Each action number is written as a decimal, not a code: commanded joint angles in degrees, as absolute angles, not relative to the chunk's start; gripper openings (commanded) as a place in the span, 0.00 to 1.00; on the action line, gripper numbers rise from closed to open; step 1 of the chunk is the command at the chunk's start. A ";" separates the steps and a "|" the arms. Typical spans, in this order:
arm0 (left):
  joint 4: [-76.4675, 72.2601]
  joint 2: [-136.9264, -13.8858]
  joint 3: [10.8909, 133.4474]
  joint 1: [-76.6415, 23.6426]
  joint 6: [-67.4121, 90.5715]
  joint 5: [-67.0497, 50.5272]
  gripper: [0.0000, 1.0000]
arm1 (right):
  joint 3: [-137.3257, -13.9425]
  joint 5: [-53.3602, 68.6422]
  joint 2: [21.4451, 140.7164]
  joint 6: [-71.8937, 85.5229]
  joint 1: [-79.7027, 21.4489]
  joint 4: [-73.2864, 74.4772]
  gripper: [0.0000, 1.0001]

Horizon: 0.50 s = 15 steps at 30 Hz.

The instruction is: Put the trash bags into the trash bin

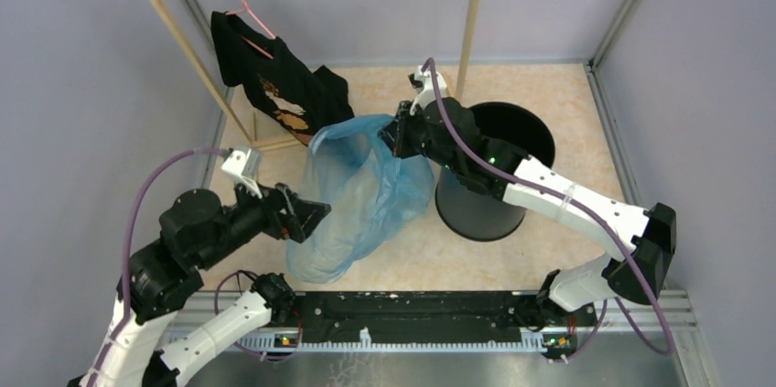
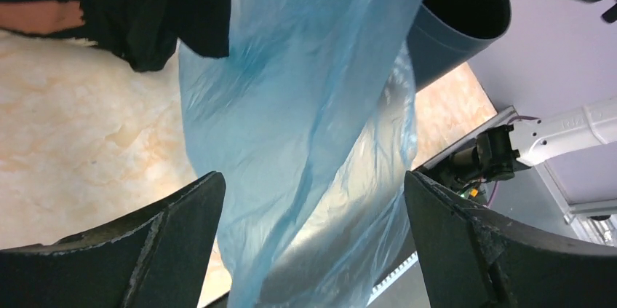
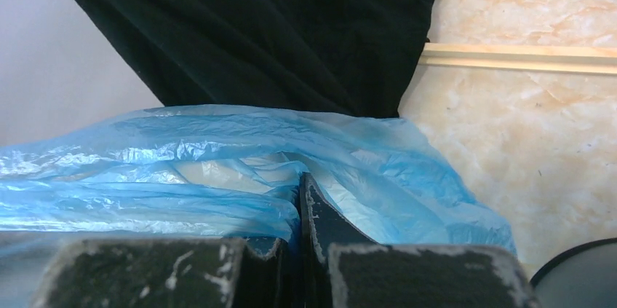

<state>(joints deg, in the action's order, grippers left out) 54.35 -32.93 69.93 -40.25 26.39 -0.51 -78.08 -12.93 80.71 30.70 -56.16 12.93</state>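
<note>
Right gripper (image 1: 400, 135) clamped on the light-blue trash bag (image 1: 361, 195), trash bin (image 1: 480, 213) just beside it; left gripper (image 1: 309, 213) apart, bag just ahead; black shirt (image 1: 274, 85), print unreadable.

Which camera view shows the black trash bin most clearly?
The top external view: the trash bin shows its open mouth and wall, though the right arm crosses it. The left wrist view shows part of its rim and wall; the right wrist view only a dark edge.
</note>
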 commanded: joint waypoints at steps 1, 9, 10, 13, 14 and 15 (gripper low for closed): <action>51.81 -29.66 62.03 -40.28 32.73 2.72 0.99 | -79.35 -7.60 76.71 31.51 -54.75 10.86 0.00; 50.77 -30.25 55.92 -40.26 33.47 4.54 0.72 | -79.26 -5.25 74.68 31.07 -54.32 11.68 0.00; 49.39 -30.59 55.82 -40.28 33.00 3.70 0.63 | -79.33 -4.55 74.37 31.17 -54.32 11.43 0.00; 45.93 -32.73 58.12 -40.26 30.63 3.26 0.35 | -80.82 -2.63 73.71 30.70 -54.23 11.91 0.00; 44.83 -33.97 59.92 -40.25 29.59 3.07 0.26 | -81.91 -2.22 73.63 30.23 -54.23 12.58 0.00; 43.83 -35.38 61.97 -40.25 28.56 2.66 0.19 | -83.18 -1.94 73.55 29.83 -54.23 13.52 0.00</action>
